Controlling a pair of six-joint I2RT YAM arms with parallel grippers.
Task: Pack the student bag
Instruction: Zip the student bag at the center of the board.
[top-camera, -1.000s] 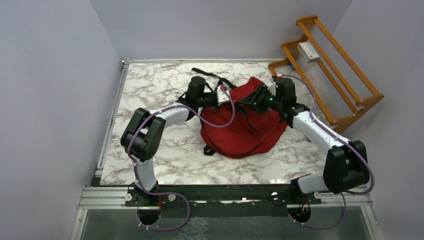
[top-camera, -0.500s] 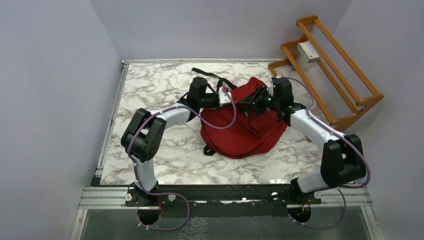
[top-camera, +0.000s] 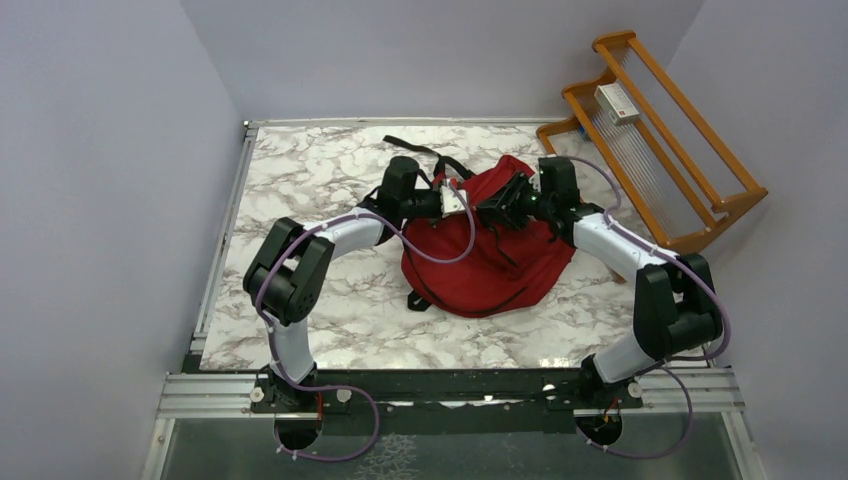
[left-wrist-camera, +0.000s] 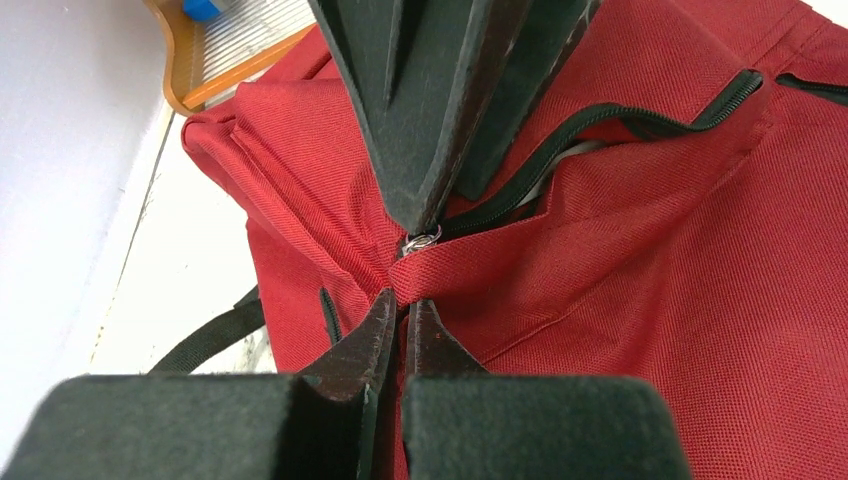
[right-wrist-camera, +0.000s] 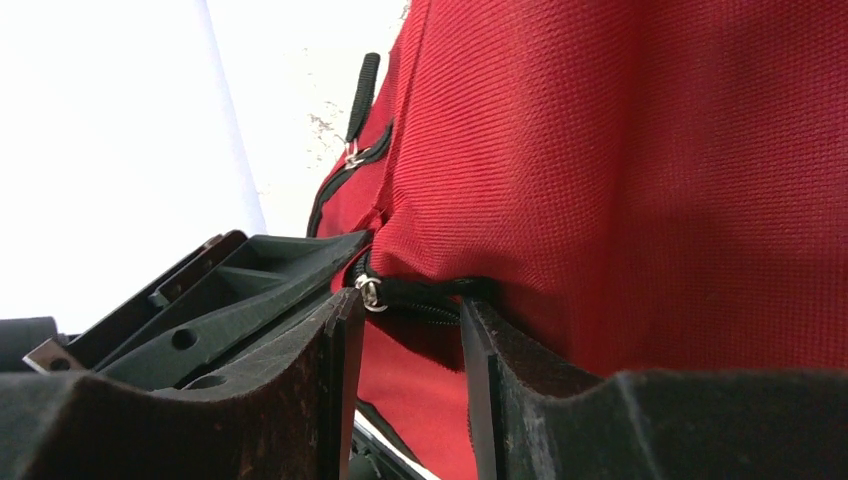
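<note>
The red student bag (top-camera: 490, 262) lies slumped on the marbled bench (top-camera: 300, 170), a little toward three o'clock of its middle. Both arms reach in from six o'clock and meet over the bag's far edge. The left hand (top-camera: 468, 203) comes in from nine o'clock and the right hand (top-camera: 500, 208) from three, tips almost touching. A black strap (top-camera: 415, 150) trails toward eleven. At two o'clock, on the bench, stands a wooden rack (top-camera: 700, 190) with a small box (top-camera: 617, 103) on it.
</note>
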